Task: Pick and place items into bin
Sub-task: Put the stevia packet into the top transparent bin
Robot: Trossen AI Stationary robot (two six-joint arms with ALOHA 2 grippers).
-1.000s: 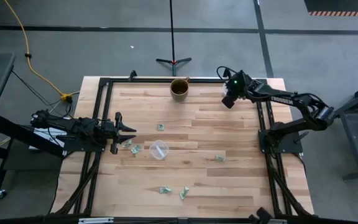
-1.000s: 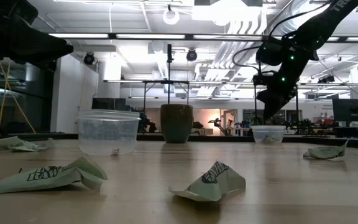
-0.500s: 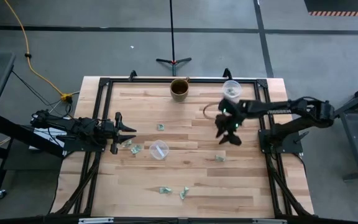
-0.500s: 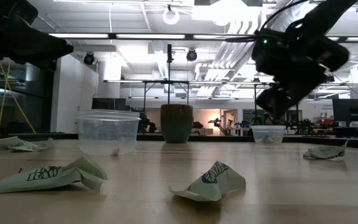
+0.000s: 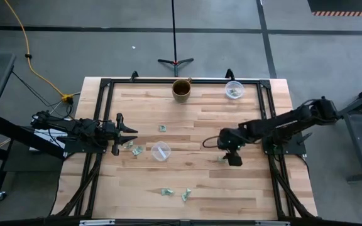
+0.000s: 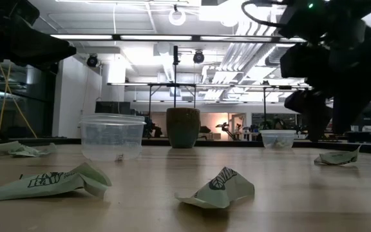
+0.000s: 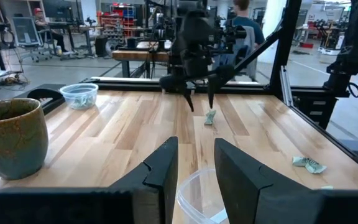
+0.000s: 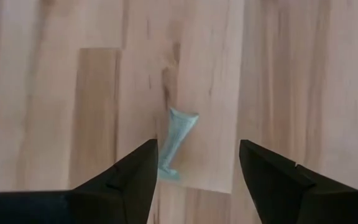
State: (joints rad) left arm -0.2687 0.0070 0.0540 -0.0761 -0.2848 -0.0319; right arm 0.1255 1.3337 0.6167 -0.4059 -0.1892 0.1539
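Note:
Several small crumpled pale green-and-white wrappers lie on the wooden table: one (image 5: 222, 159) right of centre, one (image 5: 162, 128) left of centre, two (image 5: 132, 147) near the left arm, two (image 5: 176, 193) toward the near edge. My right gripper (image 5: 230, 155) hangs open just above the right-of-centre wrapper (image 8: 176, 142), pointing down, its fingers standing on either side of it without touching. In the left wrist view that gripper (image 7: 201, 99) is above the wrapper (image 7: 211, 117). My left gripper (image 5: 129, 134) waits open at the table's left edge.
A clear cup (image 5: 234, 90) with wrappers inside stands at the far right corner. Another clear cup (image 5: 161, 151) stands mid-table in front of my left gripper. A brown pot (image 5: 181, 90) is at the far edge. The black frame rail (image 5: 266, 119) runs along the right side.
My right gripper has swung from above the far-right clear cup toward the near edge and the table's middle, come down, and now points down over the right-of-centre wrapper. The left arm has kept still.

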